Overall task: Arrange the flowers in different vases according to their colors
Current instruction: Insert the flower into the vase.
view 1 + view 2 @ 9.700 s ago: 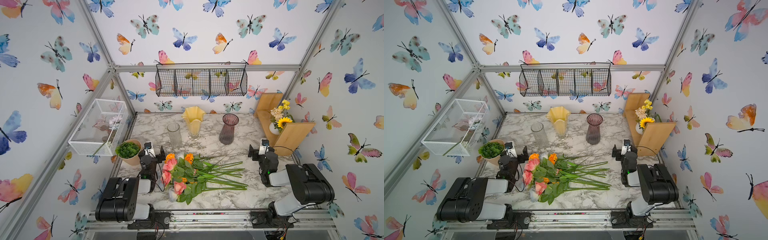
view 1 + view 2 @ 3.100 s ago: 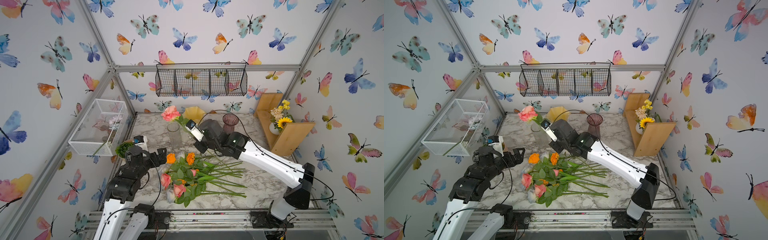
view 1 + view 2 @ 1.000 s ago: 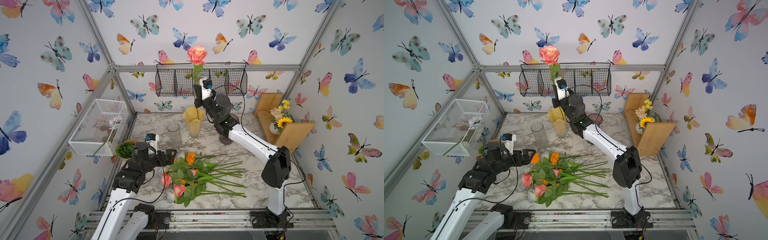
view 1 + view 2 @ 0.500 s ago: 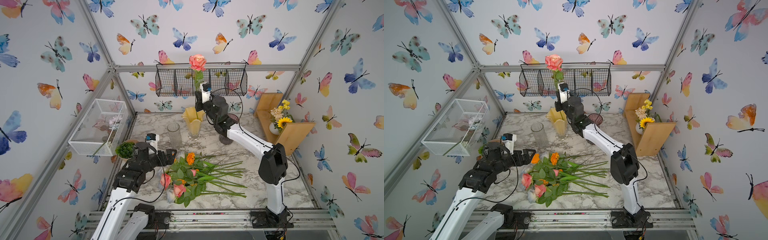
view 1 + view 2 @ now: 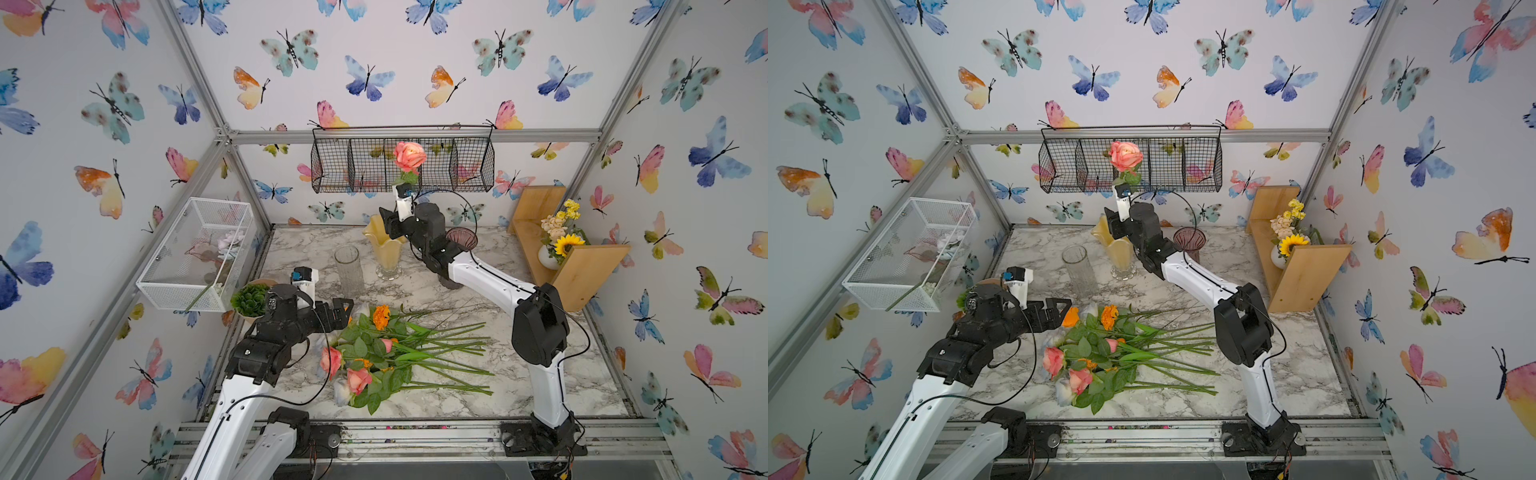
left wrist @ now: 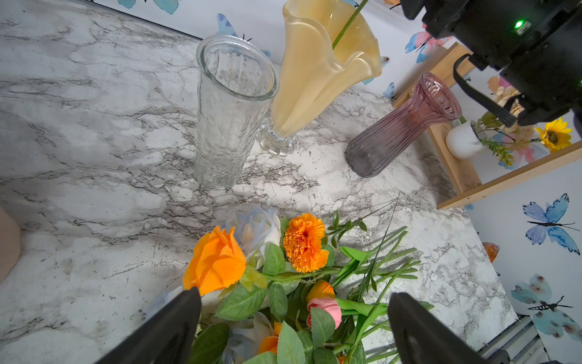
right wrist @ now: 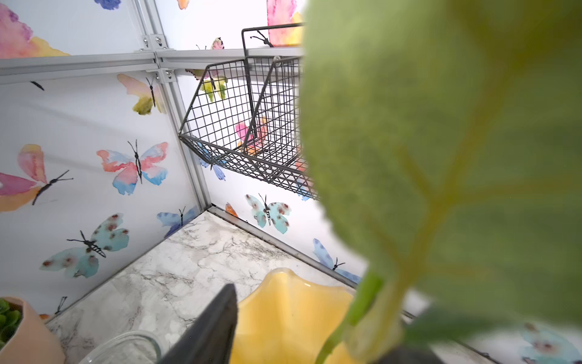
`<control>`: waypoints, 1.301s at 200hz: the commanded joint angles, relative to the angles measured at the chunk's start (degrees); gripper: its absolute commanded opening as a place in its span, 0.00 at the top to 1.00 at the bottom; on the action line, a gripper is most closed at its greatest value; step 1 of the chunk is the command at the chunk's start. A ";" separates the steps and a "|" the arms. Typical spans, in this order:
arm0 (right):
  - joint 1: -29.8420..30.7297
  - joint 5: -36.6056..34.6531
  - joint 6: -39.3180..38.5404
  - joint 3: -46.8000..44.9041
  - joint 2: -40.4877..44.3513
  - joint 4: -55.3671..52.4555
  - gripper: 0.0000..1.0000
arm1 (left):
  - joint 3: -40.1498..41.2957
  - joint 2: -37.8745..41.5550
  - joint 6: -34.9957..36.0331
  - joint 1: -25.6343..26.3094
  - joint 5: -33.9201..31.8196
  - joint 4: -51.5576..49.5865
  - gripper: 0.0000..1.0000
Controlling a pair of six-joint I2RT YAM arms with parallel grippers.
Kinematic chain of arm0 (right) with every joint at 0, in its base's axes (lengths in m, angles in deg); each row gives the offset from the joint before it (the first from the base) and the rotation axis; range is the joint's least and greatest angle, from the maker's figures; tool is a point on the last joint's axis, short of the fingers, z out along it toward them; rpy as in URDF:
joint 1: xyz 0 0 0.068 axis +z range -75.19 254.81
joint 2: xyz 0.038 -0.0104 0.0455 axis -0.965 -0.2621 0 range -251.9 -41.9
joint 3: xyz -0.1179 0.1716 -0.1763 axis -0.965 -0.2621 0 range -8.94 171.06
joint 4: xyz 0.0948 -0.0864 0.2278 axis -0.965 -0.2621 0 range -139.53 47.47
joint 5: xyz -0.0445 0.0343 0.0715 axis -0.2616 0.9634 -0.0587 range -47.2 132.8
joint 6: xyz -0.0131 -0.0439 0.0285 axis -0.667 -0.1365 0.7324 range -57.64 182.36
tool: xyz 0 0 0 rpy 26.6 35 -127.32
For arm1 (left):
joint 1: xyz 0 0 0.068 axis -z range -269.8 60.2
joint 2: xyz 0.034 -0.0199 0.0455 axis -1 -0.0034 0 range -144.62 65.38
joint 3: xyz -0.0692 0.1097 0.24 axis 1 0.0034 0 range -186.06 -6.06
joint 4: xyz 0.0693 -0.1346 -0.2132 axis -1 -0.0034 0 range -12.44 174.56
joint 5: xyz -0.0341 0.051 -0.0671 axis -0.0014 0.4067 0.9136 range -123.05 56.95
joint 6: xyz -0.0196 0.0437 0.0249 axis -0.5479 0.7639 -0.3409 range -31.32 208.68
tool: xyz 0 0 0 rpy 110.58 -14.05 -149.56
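Left pincer (image 5: 347, 311) hangs spread wide, gripping nothing, over the bloom end of the flowers (image 5: 386, 353) heaped on the worktop (image 5: 307, 249). An orange rose (image 6: 217, 261) lies just ahead of its fingers (image 6: 176, 327). Right pincer (image 5: 388, 224) stands at the rim of the yellow vase (image 5: 384, 255), jaws apart (only one finger shows clearly). The pink rose (image 5: 410, 154) rises above it, its stem (image 6: 348, 22) running down into the vase, clear of that finger (image 7: 211, 327).

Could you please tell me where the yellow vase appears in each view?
In a top view: yellow vase at table's back, centre.
In a top view: same spot.
Left wrist: between clear vase and purple vase.
Right wrist: close, behind the stem.
Shared landmark: clear vase.
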 commanded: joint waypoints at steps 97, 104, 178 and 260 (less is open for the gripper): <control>-0.43 -4.17 -1.71 25.22 -8.76 -27.20 0.02 | 0.09 0.86 0.12 0.04 -1.28 0.50 0.01; -0.55 -3.32 -1.27 25.29 -8.75 -27.75 0.01 | 0.09 0.88 0.16 0.04 -1.26 0.48 0.01; -3.88 -0.47 4.46 33.34 -12.33 -38.61 0.02 | 0.17 1.14 0.09 0.04 -1.33 0.39 0.01; -4.08 0.57 5.70 30.85 -9.52 -42.20 0.02 | 0.17 1.23 0.09 0.04 -1.53 0.41 0.01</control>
